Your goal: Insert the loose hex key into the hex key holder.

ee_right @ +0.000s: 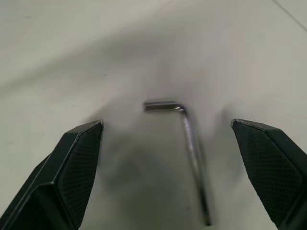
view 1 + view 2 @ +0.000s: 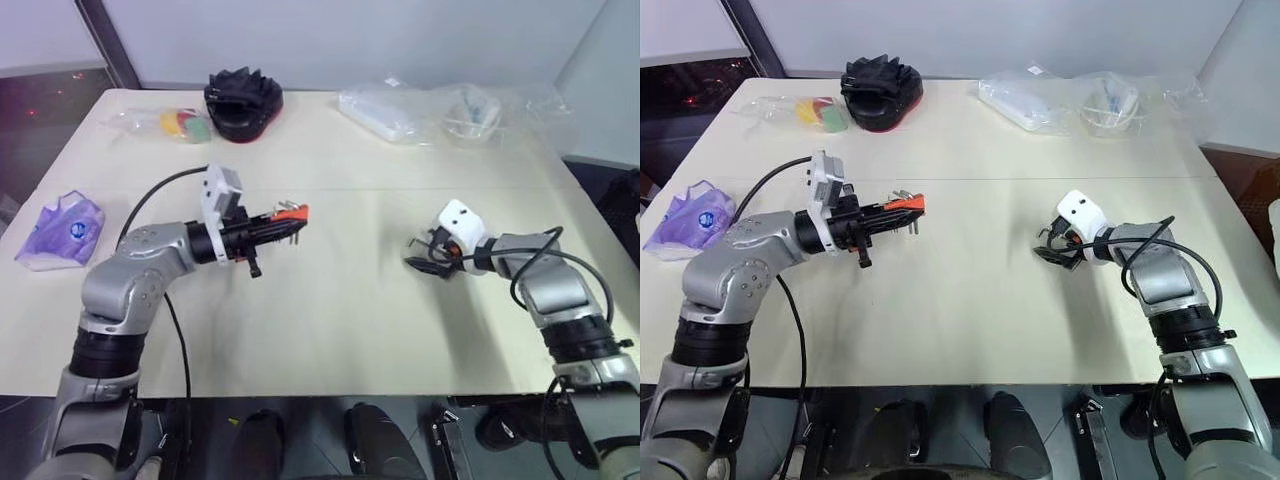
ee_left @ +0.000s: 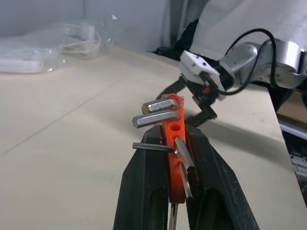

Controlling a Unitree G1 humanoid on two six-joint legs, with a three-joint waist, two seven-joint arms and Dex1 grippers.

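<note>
Cream table (image 2: 330, 330) against pale walls (image 2: 400, 40).

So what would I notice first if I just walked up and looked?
Probably the bright orange holder, full of little metal keys, pinched in the left gripper above the middle of the table. Next, the right gripper, wide open and low over the table, with a small bent silver key lying flat between its fingers. At the far edge sits a black and red round thing.

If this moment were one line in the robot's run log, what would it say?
left gripper: shut on hex key holder, raised | right gripper: jaws open, either side of loose hex key lying on table | key not inserted
</note>
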